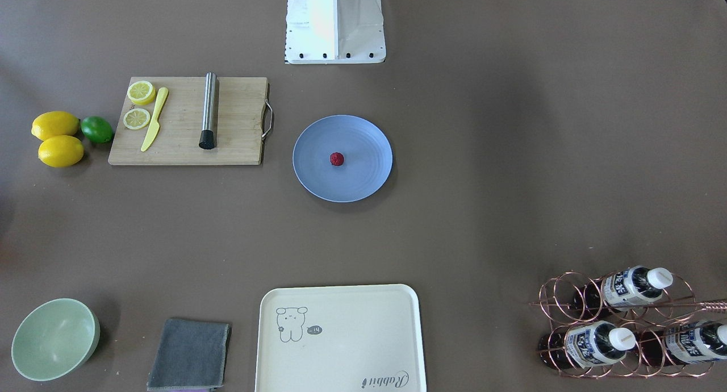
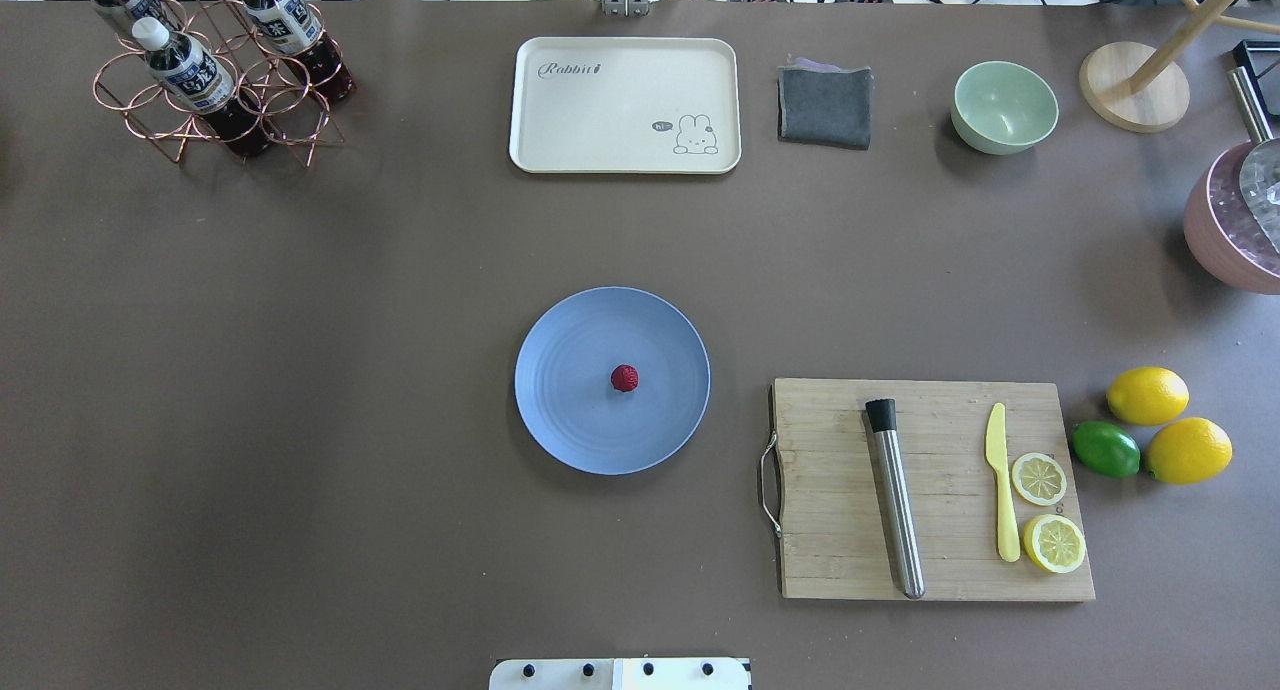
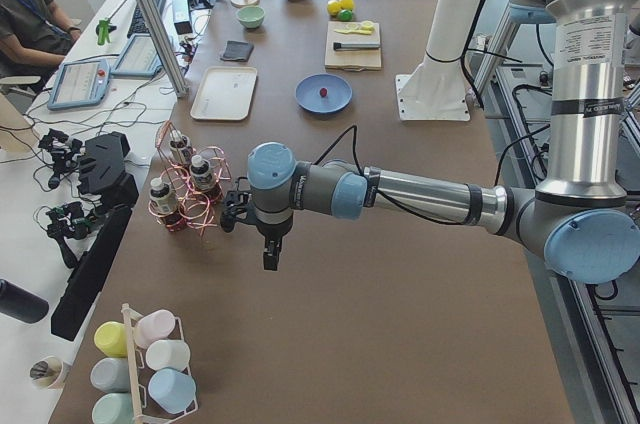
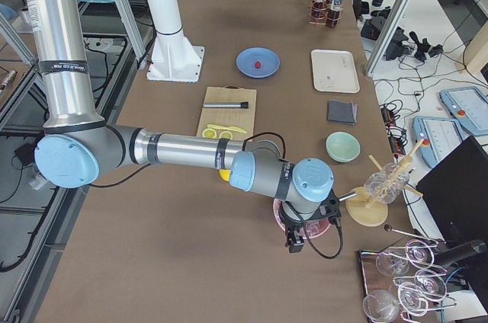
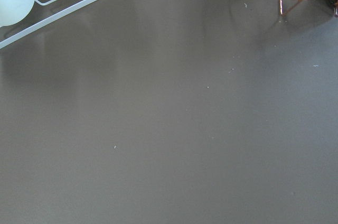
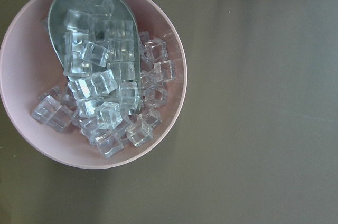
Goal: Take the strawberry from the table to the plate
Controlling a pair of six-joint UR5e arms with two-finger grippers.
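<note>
Our strawberry sits centred on the plate; only a stray arm bump could roll it off. We cannot tell if the left gripper or right gripper is open.

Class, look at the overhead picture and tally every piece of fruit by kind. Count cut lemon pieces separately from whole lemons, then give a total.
Whole lemons: 2
Cut lemon pieces: 2
Lime: 1
Strawberry: 1
Total: 6
</note>
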